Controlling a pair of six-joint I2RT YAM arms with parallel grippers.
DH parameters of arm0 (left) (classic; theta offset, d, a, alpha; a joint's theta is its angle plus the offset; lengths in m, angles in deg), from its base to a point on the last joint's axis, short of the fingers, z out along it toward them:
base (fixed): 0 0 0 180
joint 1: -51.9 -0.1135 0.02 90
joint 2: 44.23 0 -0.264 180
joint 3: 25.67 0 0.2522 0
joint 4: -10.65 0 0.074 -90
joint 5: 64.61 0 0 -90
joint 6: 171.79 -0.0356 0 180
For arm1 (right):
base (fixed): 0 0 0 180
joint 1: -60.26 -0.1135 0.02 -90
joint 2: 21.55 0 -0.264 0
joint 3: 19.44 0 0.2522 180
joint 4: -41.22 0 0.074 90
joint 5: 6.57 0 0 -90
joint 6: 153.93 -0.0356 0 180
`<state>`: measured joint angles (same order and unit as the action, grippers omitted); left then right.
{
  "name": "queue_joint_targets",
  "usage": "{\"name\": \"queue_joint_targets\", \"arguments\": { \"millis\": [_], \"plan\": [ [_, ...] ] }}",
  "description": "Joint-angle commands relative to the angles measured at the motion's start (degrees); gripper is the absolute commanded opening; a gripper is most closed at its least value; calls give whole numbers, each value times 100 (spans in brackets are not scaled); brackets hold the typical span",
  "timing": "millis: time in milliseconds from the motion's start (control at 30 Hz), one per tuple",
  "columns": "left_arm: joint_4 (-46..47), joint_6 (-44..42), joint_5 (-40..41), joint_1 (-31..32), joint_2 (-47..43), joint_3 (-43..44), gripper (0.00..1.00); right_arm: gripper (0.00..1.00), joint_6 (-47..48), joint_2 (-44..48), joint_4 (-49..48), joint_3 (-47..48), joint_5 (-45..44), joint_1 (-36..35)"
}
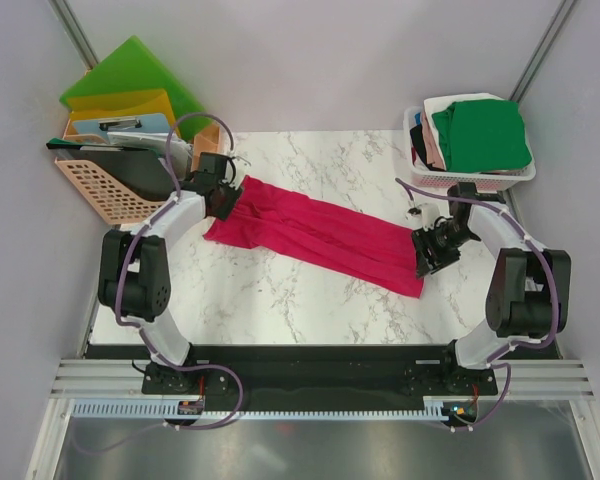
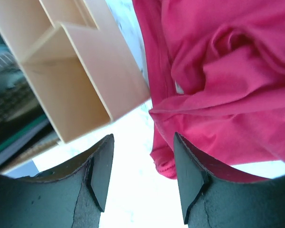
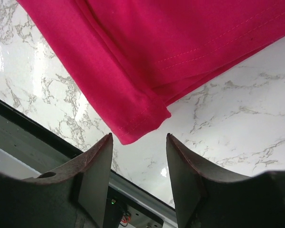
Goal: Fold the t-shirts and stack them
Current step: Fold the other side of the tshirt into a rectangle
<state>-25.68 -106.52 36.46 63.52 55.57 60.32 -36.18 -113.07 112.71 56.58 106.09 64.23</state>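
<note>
We can read no text, label, brand, number or sign in any of the three views. The crimson-pink t-shirt (image 1: 315,238) shows us only plain cloth and seam stitching. Whatever may be printed on the items stacked in the peach crate (image 1: 110,192) at the far left of the tabletop is too small for us to make out.
</note>
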Motion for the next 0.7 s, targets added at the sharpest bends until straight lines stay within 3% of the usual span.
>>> {"name": "queue_joint_targets", "arguments": {
  "millis": [0, 167, 333, 467, 667],
  "plan": [
    [16, 29, 141, -37, -276, -261, 60, 54, -41, -102, -262, -39, 38, 8],
    [304, 126, -25, -37, -1225, -857, 62, 56, -103, 721, -553, -144, -376, 8],
    [1007, 398, 175, -37, -2570, -1570, 66, 66, -190, 918, -753, -293, -410, -264],
    [1351, 189, 483, -81, -3317, -2018, 68, 65, -497, 147, -1220, -250, -595, -966],
    [1580, -207, 756, -151, -3740, -2379, 70, 62, -867, -1076, -1607, 523, -279, -1170]
  ]
}}
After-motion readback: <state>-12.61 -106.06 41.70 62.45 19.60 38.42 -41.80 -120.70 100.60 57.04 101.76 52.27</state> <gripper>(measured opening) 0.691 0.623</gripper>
